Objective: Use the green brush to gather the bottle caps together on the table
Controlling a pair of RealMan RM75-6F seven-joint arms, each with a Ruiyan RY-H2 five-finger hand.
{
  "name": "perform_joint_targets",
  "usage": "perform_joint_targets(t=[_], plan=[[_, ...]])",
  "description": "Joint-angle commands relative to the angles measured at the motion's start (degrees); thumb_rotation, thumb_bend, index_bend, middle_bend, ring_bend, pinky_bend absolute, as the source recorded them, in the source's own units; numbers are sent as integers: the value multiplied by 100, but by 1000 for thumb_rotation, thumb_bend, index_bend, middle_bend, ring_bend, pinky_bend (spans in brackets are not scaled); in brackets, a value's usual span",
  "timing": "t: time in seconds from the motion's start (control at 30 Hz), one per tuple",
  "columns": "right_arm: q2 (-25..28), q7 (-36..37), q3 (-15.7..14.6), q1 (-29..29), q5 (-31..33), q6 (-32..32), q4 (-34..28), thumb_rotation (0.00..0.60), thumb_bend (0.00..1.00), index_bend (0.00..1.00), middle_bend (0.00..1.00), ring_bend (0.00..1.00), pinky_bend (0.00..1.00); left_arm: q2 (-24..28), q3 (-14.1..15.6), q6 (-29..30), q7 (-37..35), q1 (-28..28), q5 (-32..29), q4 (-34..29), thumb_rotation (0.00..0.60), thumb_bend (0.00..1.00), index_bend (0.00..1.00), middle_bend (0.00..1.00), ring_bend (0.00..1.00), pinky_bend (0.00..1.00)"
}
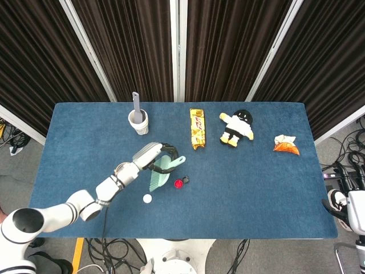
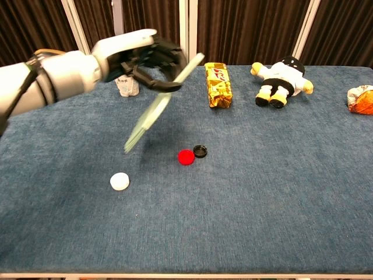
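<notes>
My left hand (image 1: 153,157) (image 2: 140,55) grips the handle of the green brush (image 1: 160,174) (image 2: 152,111) and holds it off the table, bristles angled down and to the left. A red cap (image 1: 178,184) (image 2: 186,157) and a black cap (image 1: 185,180) (image 2: 200,151) lie side by side on the blue table (image 1: 256,188), to the right of the bristles. A white cap (image 1: 147,198) (image 2: 119,181) lies alone nearer the front edge, below the brush. My right hand is at the right edge of the head view.
At the back stand a white cup (image 1: 138,122) with a grey tool in it, a yellow snack bar (image 1: 197,128) (image 2: 217,84), a plush toy (image 1: 237,128) (image 2: 280,74) and an orange packet (image 1: 285,145) (image 2: 361,99).
</notes>
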Motion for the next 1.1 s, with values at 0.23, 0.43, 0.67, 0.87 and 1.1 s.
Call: perform_joint_targets(t=[0.23, 0.43, 0.67, 0.87, 1.1], plan=[[20, 41, 73, 238, -24, -231, 42, 600, 83, 23, 245, 0, 42, 222, -31, 703, 2020, 1111, -580, -1429, 600, 372, 502, 571, 402, 351], [23, 59, 81, 316, 11, -319, 54, 600, 84, 23, 246, 0, 42, -7, -15, 1060, 2978, 1500, -616, -1763, 600, 372, 502, 572, 402, 350], [14, 119, 66, 336, 69, -356, 95, 600, 83, 23, 246, 0, 42, -512, -21, 1329, 3786, 1816, -565, -1807, 600, 370, 502, 572, 402, 351], [20, 179, 44, 336, 76, -347, 130, 600, 83, 23, 246, 0, 42, -1024, -95, 1387, 4371, 1985, -600, -1491, 600, 370, 502, 574, 402, 353], [28, 246, 12, 298, 83, -292, 162, 600, 84, 23, 248, 0, 42, -1447, -301, 1428, 4769, 2075, -614, -1001, 600, 371, 502, 574, 402, 354]])
